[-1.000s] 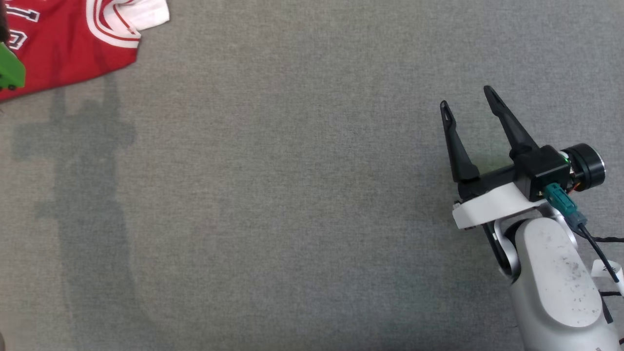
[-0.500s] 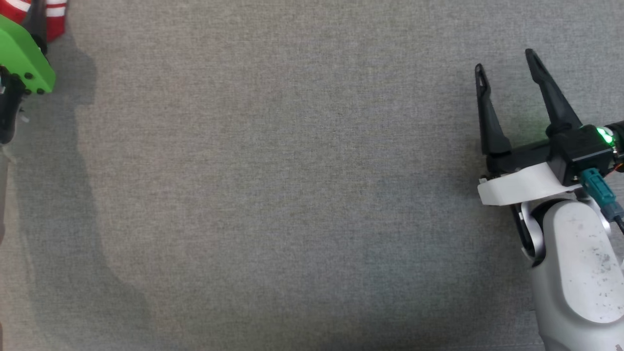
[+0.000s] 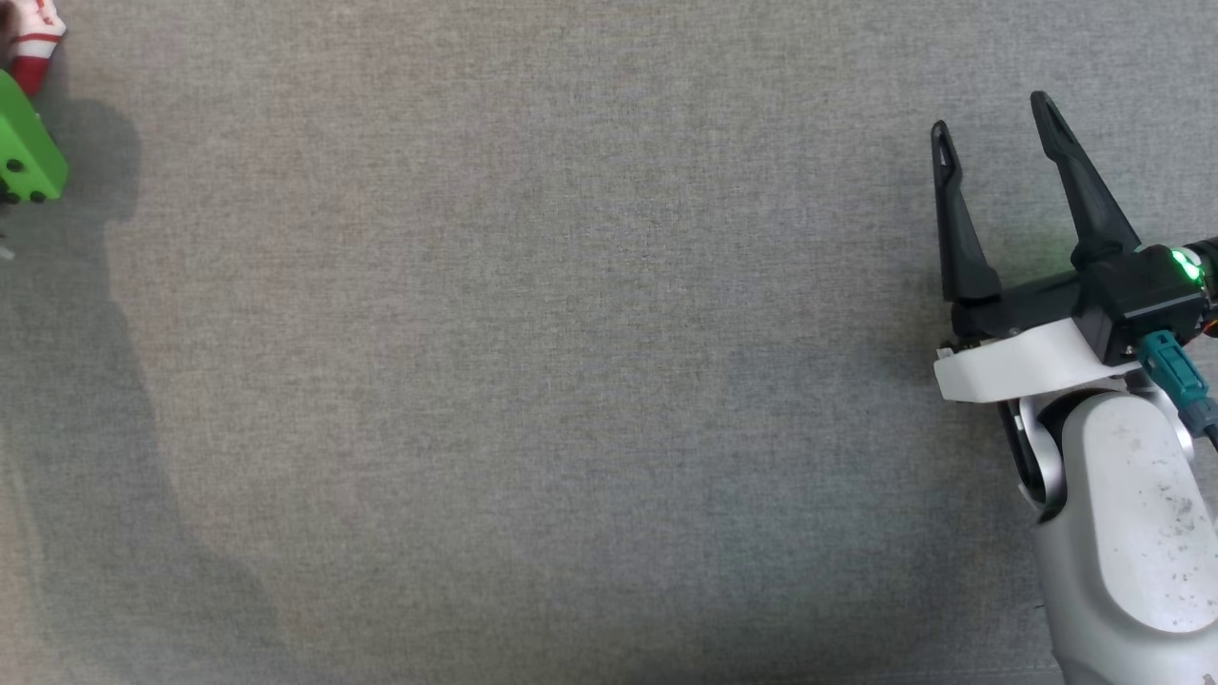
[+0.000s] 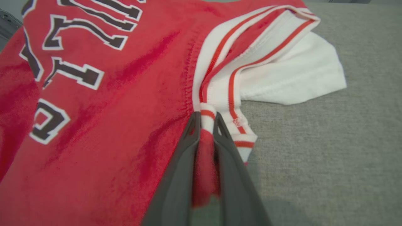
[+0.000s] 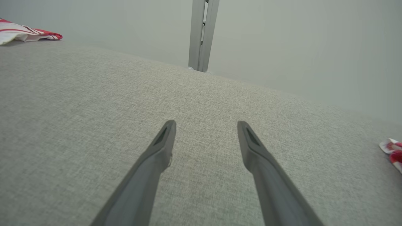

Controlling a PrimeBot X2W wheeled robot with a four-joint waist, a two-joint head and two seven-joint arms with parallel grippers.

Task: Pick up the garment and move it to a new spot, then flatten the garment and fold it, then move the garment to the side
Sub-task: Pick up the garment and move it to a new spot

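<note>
Left tool [image 4: 205, 117]: clenched on a fold of the jersey [image 4: 110, 110], gripping at the red-and-white striped trim where the red body meets the armhole. Red cloth is bunched between the fingers, running back toward the wrist. In the left wrist view the jersey spreads from 12 round to 8 o'clock, with dark white-edged lettering at 10 o'clock. A white panel at 2 o'clock lies on the grey bench [image 4: 329, 157].

Head view: a striped bit of the jersey [image 3: 33, 43] shows at the 10 o'clock corner, just above a green mount [image 3: 24, 152].

Right tool [image 3: 990, 114]: at 3 o'clock, released, fingers spread and pointing to 12 o'clock, nothing between them, well apart from the jersey. A green lamp [image 3: 1185, 264] is lit on its body.

Right wrist view: fingers apart over the bench. A metal post [image 5: 201, 34] stands at 12 o'clock.
</note>
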